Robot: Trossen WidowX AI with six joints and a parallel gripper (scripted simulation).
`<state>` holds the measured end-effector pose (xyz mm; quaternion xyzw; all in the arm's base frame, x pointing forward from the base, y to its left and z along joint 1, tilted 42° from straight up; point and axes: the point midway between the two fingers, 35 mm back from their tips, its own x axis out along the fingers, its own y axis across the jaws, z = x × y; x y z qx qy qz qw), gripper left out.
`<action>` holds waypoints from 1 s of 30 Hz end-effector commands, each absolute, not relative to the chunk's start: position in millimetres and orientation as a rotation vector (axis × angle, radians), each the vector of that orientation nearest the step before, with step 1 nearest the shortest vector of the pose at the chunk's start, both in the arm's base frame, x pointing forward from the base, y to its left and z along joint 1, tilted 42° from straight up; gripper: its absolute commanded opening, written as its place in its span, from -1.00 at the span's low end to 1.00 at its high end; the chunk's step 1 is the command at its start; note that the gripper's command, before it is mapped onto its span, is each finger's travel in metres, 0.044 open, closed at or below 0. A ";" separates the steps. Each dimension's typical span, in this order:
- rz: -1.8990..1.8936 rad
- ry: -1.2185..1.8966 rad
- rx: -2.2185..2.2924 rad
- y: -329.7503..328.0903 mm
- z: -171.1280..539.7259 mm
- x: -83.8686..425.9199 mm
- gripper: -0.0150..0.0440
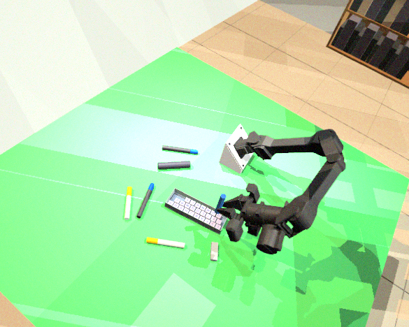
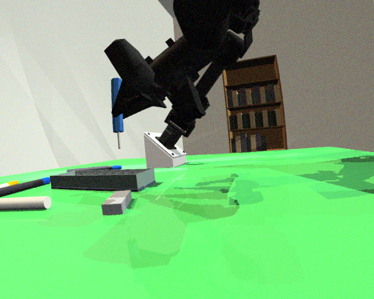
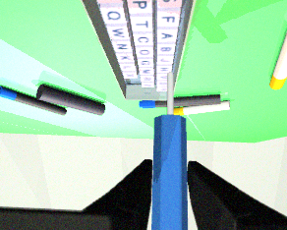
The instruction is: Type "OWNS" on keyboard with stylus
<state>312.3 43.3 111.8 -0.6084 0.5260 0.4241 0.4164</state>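
Note:
My gripper (image 1: 219, 208) (image 2: 116, 114) (image 3: 169, 168) is shut on the blue stylus (image 1: 221, 200) (image 2: 117, 123) (image 3: 170, 143). The stylus stands near upright in the exterior view, its thin metal tip pointing down. The tip is well above the keyboard (image 1: 196, 211) (image 2: 93, 181) (image 3: 143, 36) and touches nothing. The keyboard is a dark tray with rows of pale lettered keys. The gripper is over its right end in the top view. In the wrist view Q, W, N, K, T, C, O, G, F, A, B and J are readable, and an S is partly cut off at the top edge.
A small grey block (image 1: 214, 251) (image 2: 116, 202) and a yellow-and-white marker (image 1: 167, 243) (image 2: 22, 203) lie before the keyboard. Another such marker (image 1: 127, 204), two dark blue-tipped pens (image 1: 145, 201) (image 1: 176, 149) and a dark cylinder (image 1: 173, 165) lie beyond it. The white arm base (image 1: 231, 158) (image 2: 161, 156) stands behind.

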 end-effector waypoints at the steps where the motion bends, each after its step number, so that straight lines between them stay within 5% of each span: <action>1: 1.069 1.306 -1.556 44.4 111.5 310.9 -0.49; 30: 1.070 1.305 -1.555 68.4 86.0 309.4 -0.40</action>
